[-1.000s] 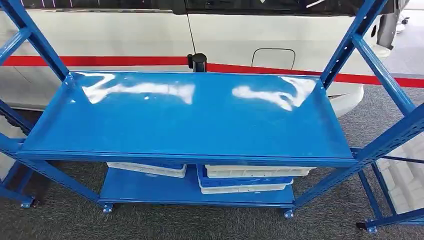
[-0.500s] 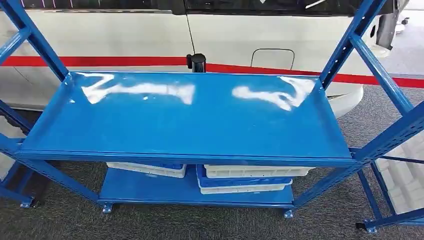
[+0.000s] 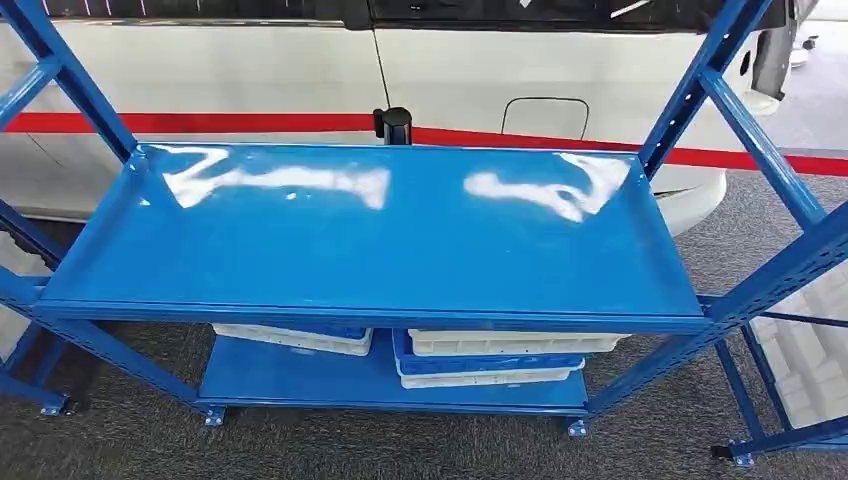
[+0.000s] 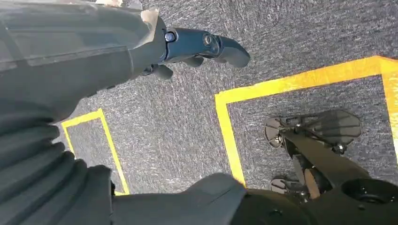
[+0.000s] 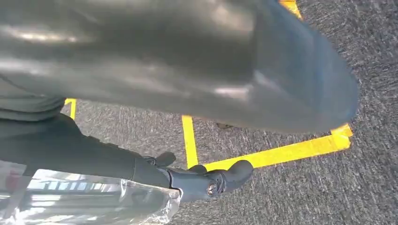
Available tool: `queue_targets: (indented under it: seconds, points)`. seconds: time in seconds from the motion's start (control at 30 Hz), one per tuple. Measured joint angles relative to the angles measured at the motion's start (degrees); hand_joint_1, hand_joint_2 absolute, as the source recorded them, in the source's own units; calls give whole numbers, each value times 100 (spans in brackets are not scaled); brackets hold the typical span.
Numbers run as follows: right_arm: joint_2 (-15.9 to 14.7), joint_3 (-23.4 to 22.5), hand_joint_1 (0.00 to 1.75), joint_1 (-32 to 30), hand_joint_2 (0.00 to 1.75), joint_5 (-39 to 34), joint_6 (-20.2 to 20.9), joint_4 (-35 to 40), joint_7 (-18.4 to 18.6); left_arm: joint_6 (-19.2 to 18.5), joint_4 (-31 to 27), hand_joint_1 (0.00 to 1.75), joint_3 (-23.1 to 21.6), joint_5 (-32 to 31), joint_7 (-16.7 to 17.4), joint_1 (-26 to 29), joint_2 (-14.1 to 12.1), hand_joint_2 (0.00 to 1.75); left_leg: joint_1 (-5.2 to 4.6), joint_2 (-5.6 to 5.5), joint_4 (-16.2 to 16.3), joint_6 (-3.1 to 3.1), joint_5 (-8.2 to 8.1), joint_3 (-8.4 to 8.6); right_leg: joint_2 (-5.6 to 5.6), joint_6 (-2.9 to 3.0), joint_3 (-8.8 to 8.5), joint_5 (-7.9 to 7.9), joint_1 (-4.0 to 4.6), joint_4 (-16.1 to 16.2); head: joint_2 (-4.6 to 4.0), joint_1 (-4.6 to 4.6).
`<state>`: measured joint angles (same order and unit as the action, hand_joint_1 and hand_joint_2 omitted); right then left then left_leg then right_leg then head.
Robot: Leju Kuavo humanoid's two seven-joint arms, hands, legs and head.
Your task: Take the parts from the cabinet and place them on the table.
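With both arms hanging, my left fingers (image 4: 206,47) are holding nothing while my right fingers (image 5: 220,180) are pinching a clear bag (image 5: 84,199), likely light, crinkly, slippery, best gripped at its bunched edge.

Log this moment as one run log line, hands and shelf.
left hand: down by floor, holding nothing | right hand: holding nothing | blue shelf: top bare | white trays: lower shelf

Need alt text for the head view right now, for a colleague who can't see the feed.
A bare blue metal shelf on a blue rack. On the lower shelf, stacked white and blue trays. Behind, a white vehicle with a red barrier belt in front of it, grey carpet below.
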<state>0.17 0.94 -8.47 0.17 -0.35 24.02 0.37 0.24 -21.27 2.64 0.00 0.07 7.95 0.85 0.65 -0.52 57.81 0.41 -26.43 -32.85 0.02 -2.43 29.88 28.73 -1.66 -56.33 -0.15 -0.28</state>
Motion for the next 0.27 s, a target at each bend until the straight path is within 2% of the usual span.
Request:
queue_targets:
  seconds: [0.27]
  points:
    - [-13,0,0,0,0,-2,0,-28,-2,0,-37,0,-100,0,-2,11,-7,0,0,0,0,0,0,0,0,0,-1,0,0,0,0,0]
